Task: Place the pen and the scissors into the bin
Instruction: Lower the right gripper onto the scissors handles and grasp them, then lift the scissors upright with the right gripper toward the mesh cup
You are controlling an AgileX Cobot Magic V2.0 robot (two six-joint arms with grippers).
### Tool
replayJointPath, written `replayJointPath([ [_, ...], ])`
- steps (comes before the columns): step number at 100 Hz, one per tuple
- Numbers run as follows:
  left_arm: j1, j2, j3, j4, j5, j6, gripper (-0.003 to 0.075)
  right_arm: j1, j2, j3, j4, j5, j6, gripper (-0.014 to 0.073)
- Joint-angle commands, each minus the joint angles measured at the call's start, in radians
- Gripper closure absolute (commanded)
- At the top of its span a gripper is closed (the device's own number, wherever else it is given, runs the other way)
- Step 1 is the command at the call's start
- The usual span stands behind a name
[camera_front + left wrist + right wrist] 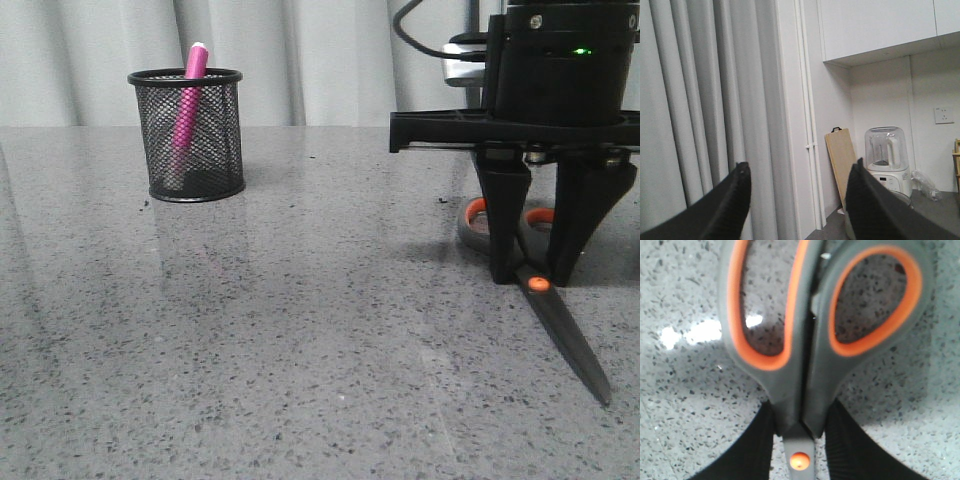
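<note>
The speckled grey table [300, 350] fills the front view, with pale curtains [90, 60] behind it. On its far left part stands the bin [188, 135], upright, and the pen [186, 110] leans inside it, its top poking above the rim. Well to the right of the bin, the right gripper [538, 275] comes straight down onto the table, its two black fingers [505, 235] standing either side of the scissors [560, 330] at the orange pivot screw. The scissors lie flat, blades shut and pointing toward the camera, handles away behind the fingers.

The right wrist view shows what the front view cannot: the fingers [752, 450] touch both sides of the scissors' neck just below the orange-lined handle loops, so the right gripper is closed around the scissors, which lie on the table.

The left gripper [797, 187] appears only in its own wrist view, fingers spread with nothing between them, facing a curtain [700, 100], a wooden board [840, 165] and a blender [887, 162] far from the bin.
</note>
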Motion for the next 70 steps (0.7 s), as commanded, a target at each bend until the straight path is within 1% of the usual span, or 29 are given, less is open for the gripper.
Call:
replayJointPath([
  [1, -0.009, -0.021, -0.027, -0.029, 0.006, -0.033, 0.0335, -0.005, 0.066, 0.039, -0.091, -0.125, -0.002, 0.0666],
  [12, -0.009, -0.040, -0.027, 0.009, 0.007, -0.060, 0.0335, -0.005, 0.039, 0.021, -0.182, -0.155, -0.002, 0.0664],
  [23, -0.009, -0.072, -0.027, 0.066, 0.005, -0.097, 0.0335, -0.005, -0.048, -0.049, -0.198, -0.222, -0.059, 0.0664],
  [39, -0.009, -0.126, -0.027, 0.133, -0.001, -0.133, 0.0386, 0.011, -0.181, -0.256, -0.187, -0.287, -0.112, 0.0664],
  [51, -0.009, -0.145, -0.027, 0.140, -0.003, -0.133, 0.0405, 0.033, -0.192, -0.445, -0.152, -0.367, -0.155, 0.0664],
  [60, -0.009, -0.145, -0.027, 0.140, -0.005, -0.133, 0.0405, 0.053, -0.161, -0.554, -0.117, -0.469, -0.222, 0.0664],
  [65, -0.009, -0.145, -0.027, 0.142, -0.005, -0.133, 0.0405, 0.064, -0.140, -0.585, -0.090, -0.553, -0.256, 0.0664],
  [70, -0.009, -0.145, -0.027, 0.142, -0.005, -0.133, 0.0405, 0.073, -0.117, -0.594, -0.062, -0.671, -0.282, 0.0664],
])
